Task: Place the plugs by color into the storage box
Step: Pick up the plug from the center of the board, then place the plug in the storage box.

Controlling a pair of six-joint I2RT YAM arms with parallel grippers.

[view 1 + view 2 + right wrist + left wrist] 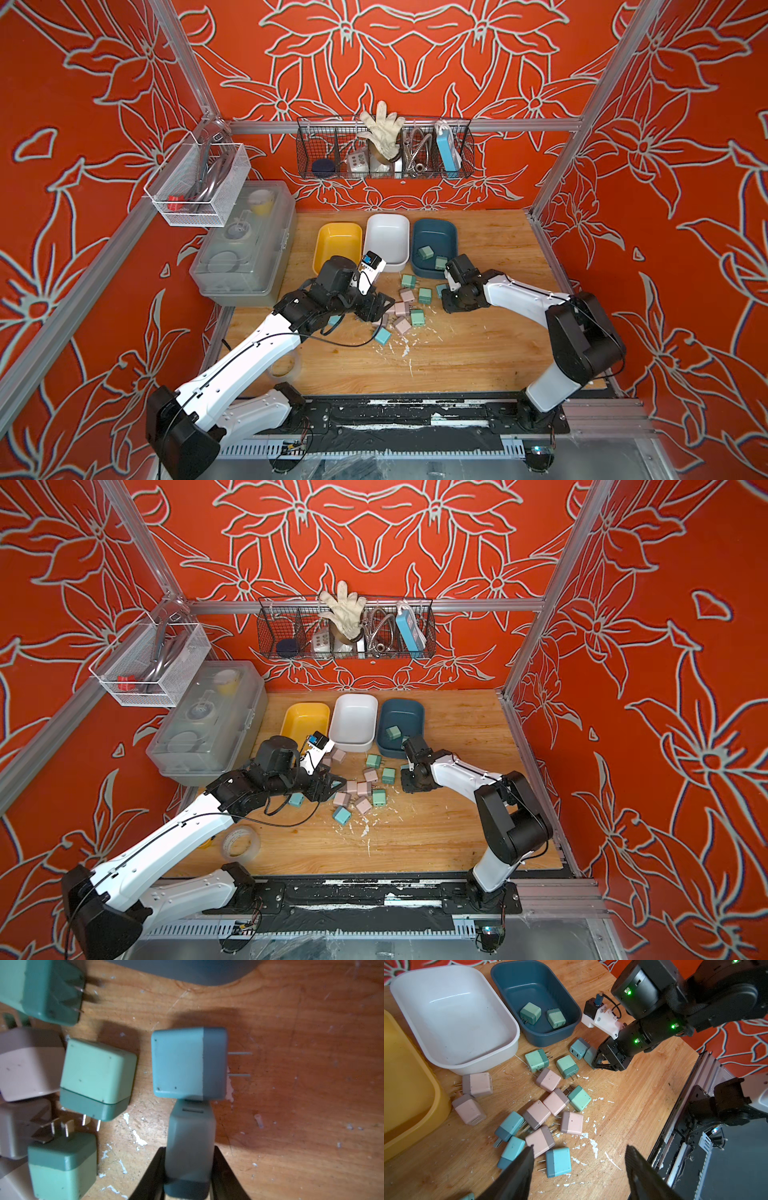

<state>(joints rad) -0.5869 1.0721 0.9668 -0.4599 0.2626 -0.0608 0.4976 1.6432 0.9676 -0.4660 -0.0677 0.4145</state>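
Both top views: bright, even overhead light, colours punchy. Red walls (83,249) show colour fringing on the pattern lines. Wide-angle bend makes the frame posts (590,108) splay outward twd the edges. Short soft shadows under my arms on the surface (478,353).

Left wrist view: sharp mid-frame, faint sheen on the white bin (452,1007) floor, green LEDs (629,992) bloom slightly. My left tool (579,1148) is a dark blur at the frame edge.

Right wrist view: dimmer, warmer, soft overall. The light blue plug (178,1061) throws a broad dark shadow on the wood. The blue-grey plug (190,1136) betw my right tool (189,1148) fingers is out of focus, and the frame corners are smeared.
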